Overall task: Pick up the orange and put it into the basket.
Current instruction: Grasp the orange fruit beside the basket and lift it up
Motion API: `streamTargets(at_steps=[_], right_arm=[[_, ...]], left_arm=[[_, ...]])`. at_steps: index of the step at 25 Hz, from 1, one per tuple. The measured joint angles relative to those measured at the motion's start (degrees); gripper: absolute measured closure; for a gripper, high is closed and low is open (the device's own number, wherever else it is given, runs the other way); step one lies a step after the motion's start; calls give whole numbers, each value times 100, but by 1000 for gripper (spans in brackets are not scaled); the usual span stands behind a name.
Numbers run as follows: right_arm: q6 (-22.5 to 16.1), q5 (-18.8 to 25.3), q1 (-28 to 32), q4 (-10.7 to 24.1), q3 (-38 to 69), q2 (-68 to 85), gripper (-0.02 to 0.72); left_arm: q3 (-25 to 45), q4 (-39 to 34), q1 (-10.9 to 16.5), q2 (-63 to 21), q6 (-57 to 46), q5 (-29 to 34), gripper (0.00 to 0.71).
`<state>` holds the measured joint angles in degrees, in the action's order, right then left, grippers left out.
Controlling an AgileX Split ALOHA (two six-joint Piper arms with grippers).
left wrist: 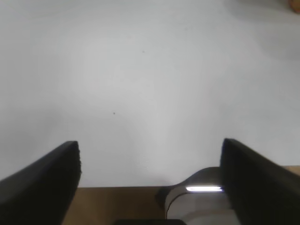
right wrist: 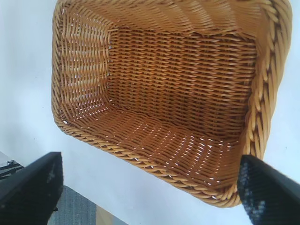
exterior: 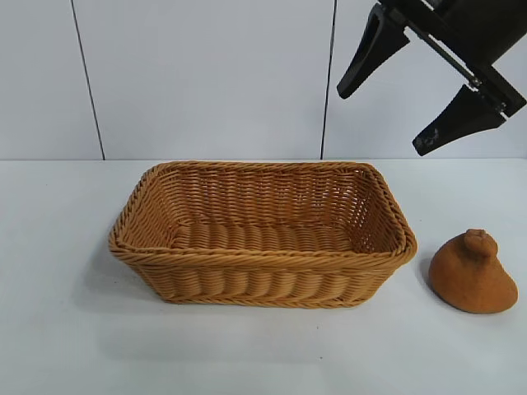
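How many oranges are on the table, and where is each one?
1. The orange sits on the table, just right of the basket in the exterior view. The basket holds none.

A smooth, pale grey-white desk [exterior: 66, 329] fills the lower half of the exterior frame, evenly lit with soft shadows. Behind it, across the upper half, stands a wall of plain white panels [exterior: 206, 74], split by two thin dark vertical seams, one at upper left, one right of centre. In the left wrist view, a brown strip of desk edge [left wrist: 117, 201] runs along the bottom.
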<state>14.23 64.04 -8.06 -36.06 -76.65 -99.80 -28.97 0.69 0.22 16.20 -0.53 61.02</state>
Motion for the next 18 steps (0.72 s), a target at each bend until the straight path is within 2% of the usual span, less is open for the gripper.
streamTargets(at_steps=[4,7,10,13,14,16,18], right_arm=[[22,153,0,90,0,18,10],[38,179,0,382,0,19,10],[-328,173,0,1193,0,19,10],[-820,173,0,2338,0,19,10],[-944,173,28,2582,0,19,10],[-1045,173,127,2827,0,19,10],[-1051,126,265,2826,0,19,10]], left_arm=[[11,5,0,-1052,0,0,128],[11,0,0,-1608,0,6,128],[17,-6,0,-1645,0,6,128],[17,-12,0,-1645,0,6,128],[17,-12,0,-1645,0,6,128],[17,-12,0,-1645,0,6,128],[17,-12,0,-1645,0,6,128]])
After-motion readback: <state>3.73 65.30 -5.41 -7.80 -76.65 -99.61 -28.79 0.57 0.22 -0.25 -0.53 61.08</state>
